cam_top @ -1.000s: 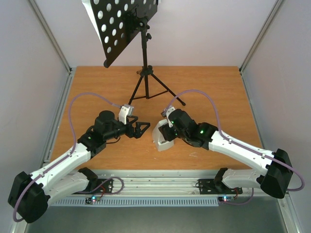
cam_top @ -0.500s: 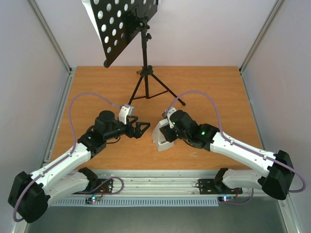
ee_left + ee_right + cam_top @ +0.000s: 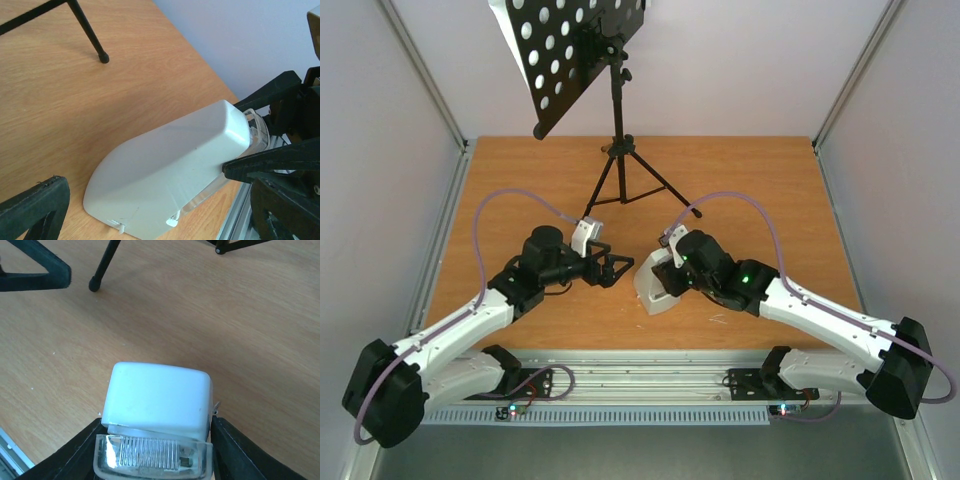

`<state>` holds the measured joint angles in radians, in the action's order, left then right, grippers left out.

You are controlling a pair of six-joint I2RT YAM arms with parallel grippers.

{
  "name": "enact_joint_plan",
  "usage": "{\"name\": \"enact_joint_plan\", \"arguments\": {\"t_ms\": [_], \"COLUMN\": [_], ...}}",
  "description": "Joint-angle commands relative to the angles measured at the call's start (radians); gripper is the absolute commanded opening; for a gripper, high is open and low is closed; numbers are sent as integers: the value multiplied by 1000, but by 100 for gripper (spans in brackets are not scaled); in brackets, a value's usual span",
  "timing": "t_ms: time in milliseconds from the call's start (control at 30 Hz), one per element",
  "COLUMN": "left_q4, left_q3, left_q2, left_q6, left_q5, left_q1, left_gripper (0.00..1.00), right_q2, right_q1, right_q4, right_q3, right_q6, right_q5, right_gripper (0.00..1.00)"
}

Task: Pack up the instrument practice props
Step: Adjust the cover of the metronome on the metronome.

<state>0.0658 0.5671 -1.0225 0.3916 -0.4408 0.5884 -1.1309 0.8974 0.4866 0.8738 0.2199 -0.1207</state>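
The small white metronome (image 3: 653, 287) is held tilted above the wooden table, its clear front cover (image 3: 150, 456) facing the right wrist camera. My right gripper (image 3: 667, 274) is shut on its narrow top end, one black finger against each side (image 3: 157, 442). My left gripper (image 3: 616, 268) stands open just left of the metronome (image 3: 170, 167), which is just beyond its fingertips. The black tripod music stand (image 3: 616, 120) stands at the back, its round-holed desk (image 3: 570, 55) tilted. A white sheet of music (image 3: 504, 24) shows at the desk's left edge.
Two tripod feet (image 3: 697, 213) reach toward the grippers; one foot (image 3: 93, 286) lies just beyond the metronome. Metal frame posts and pale walls close in the table on three sides, and an aluminium rail (image 3: 650, 365) runs along the near edge.
My left gripper has moved slightly right. My right gripper's jaws have narrowed onto the metronome's top, and the metronome has shifted slightly toward the near edge.
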Motion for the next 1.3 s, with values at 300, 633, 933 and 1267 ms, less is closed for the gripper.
{"name": "enact_joint_plan", "arguments": {"t_ms": [300,633,933,1267], "left_q4": [94,112,101,98], "left_q3": [14,20,20,26], "left_q2": [-37,-44,-33,-33], "left_q6": [-26,-23,-23,-23], "left_q5": [-102,-137,-138,-135], "left_q1": [-6,-6,-6,-6], "left_gripper": [99,99,99,99], "right_q2": [43,73,76,74], "right_q1": [-6,-4,-5,-5], "right_q4": [-12,-85,-109,-142], "right_q3": [-72,-135,-161,-177], "right_q6": [35,82,97,97], "right_q5": [110,160,158,164], "right_gripper": [50,52,53,56]}}
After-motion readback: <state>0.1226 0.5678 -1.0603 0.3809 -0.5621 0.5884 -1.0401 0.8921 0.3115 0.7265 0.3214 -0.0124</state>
